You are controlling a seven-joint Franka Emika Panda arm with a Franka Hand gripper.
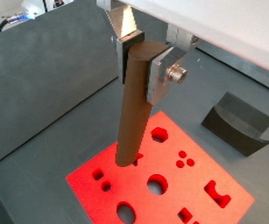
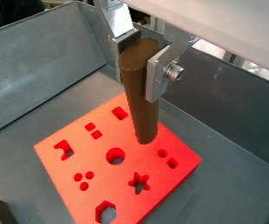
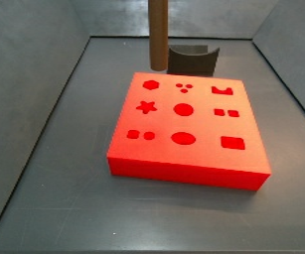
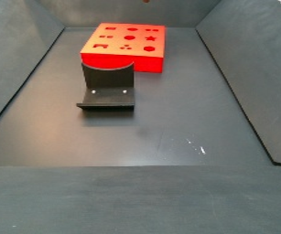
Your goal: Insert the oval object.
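Upright, oval object (image 1: 133, 105) in end effector (image 1: 143, 54)

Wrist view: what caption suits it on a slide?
Gripper holds a brown oval peg upright over the red block.

No text, label, brand, number or sign can be read on anything here. The gripper (image 1: 140, 45) and the oval object (image 1: 133, 105) clamped between its fingers (image 1: 161, 73) carry no lettering, and the red block (image 2: 116, 159) below them bears only cut-out shapes.
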